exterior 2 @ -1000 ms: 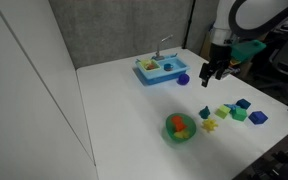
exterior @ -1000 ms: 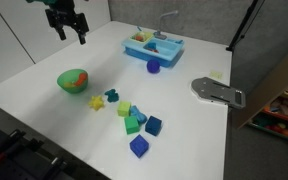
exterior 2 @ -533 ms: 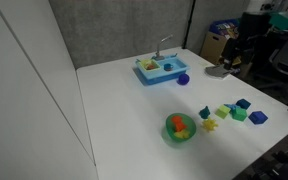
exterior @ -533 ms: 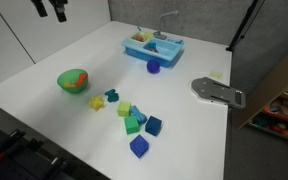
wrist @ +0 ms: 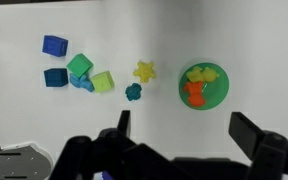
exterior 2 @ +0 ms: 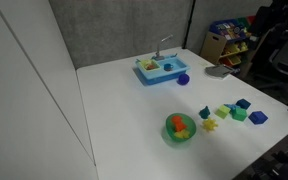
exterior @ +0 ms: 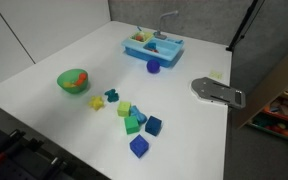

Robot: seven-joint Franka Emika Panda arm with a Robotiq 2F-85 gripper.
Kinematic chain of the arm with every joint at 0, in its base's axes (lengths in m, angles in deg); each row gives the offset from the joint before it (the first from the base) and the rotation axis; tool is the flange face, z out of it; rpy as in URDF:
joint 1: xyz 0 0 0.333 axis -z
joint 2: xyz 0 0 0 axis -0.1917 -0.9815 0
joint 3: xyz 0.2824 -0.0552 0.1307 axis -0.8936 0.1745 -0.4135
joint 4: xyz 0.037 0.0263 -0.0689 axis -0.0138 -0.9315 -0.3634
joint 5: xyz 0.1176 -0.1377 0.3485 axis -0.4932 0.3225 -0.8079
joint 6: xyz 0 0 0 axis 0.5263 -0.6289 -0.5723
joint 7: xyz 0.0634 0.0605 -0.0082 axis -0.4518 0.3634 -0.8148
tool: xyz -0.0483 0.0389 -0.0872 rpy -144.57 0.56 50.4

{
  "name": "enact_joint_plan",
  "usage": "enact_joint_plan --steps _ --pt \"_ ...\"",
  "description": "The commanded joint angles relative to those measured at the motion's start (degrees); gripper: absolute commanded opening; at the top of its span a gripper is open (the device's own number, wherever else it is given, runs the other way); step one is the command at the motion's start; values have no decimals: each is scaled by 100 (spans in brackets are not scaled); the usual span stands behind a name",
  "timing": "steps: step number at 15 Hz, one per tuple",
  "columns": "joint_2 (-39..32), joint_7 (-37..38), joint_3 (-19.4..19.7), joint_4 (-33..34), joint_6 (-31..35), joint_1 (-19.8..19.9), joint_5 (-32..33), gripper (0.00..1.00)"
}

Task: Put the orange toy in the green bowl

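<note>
**Orange toy (wrist: 195, 92) sits in the green bowl (wrist: 222, 88)**

The task looks done. The best finish is holding the pincer (wrist: 182, 125), jaws spread wide and empty in the wrist view, high and clear of the bowl. The white desk (exterior: 44, 60) also carries scattered blocks (wrist: 79, 70), a yellow star (wrist: 144, 71) and a blue tray (exterior: 152, 46). A toy shelf (exterior 2: 229, 38) stands beyond.

In the wrist view the Robotiq gripper (wrist: 182, 128) is matte black: 2 blocky fingers (wrist: 250, 134) with angular, stepped outlines, joined to a dark, lumpy body along the bottom edge. Finer detail is blurred.
</note>
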Motion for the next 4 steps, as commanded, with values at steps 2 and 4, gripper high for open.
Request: enact_joint_plan --steps 2,4 --pt "33 -116 -94 51 -68 95 -28 100" --pt "34 -186 -94 50 -68 91 -42 100"
